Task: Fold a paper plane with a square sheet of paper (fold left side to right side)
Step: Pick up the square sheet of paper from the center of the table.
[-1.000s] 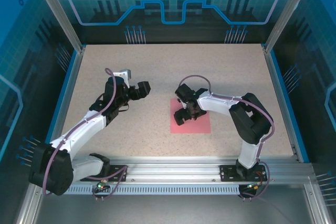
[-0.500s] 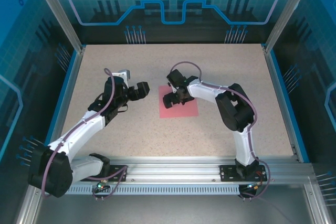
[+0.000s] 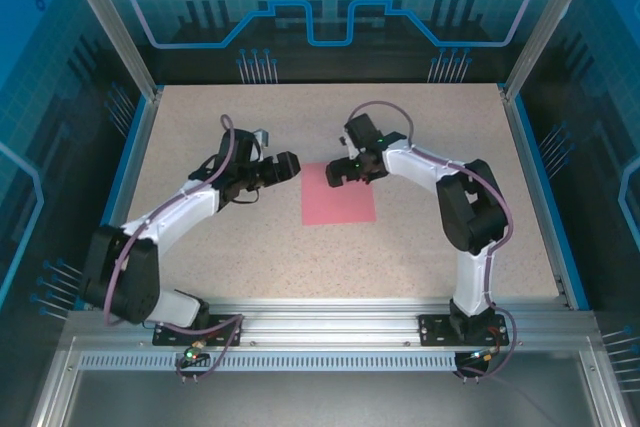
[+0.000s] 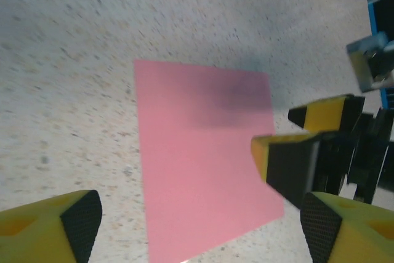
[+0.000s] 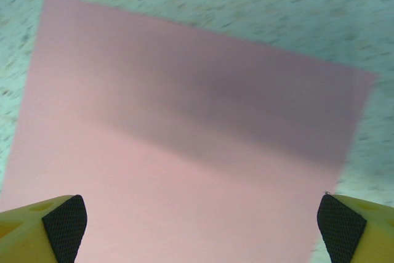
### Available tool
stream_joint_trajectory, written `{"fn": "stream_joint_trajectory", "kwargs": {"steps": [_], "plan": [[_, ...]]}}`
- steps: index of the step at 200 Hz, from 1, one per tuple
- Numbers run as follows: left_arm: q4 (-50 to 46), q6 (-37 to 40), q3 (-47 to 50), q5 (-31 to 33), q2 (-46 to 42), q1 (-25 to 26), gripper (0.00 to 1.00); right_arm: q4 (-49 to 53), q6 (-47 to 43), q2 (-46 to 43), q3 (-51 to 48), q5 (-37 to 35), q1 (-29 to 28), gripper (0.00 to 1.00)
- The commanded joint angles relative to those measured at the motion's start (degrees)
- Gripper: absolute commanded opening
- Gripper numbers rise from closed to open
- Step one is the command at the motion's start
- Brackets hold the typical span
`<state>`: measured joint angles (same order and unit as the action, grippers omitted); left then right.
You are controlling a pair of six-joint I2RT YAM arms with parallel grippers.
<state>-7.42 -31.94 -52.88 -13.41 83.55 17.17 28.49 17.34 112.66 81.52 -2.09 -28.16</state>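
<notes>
the square sheet of paper [image 3: 338, 199] lies flat and unfolded on the table [image 3: 430, 122]. the left gripper [image 3: 287, 169] sits just beside the sheet's left edge, fingers spread wide. the right gripper [image 3: 343, 174] hangs over the sheet's far edge, fingers spread wide too.

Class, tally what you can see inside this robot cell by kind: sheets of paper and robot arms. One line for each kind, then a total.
Square sheet of paper, pink: 1
Robot arms: 2, the left arm and the right arm
Total: 3
</notes>
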Motion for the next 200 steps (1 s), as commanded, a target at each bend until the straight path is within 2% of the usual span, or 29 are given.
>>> {"fn": "stream_joint_trajectory", "kwargs": {"steps": [1,31,73,134,200], "plan": [[-2.91,-1.71,-3.55,-9.31,4.82,1.44,0.8,0.95,-2.44,1.68,2.06,0.57,2.27,1.0],[-3.98,-2.29,-5.75,-11.69,10.59,3.99,0.7,2.17,-3.58,5.23,5.65,0.41,3.55,1.0],[-6.18,-3.15,-7.63,-11.71,16.44,5.99,0.57,3.57,-4.38,9.4,9.81,0.09,3.73,1.0],[-8.28,-3.04,-8.45,-11.21,20.89,6.85,0.48,5.2,-4.46,12.74,11.91,0.94,3.64,1.0],[-9.72,-3.05,-9.25,-10.28,24.08,7.23,0.44,5.44,-3.95,11.29,8.49,2.45,2.16,0.99]]}}
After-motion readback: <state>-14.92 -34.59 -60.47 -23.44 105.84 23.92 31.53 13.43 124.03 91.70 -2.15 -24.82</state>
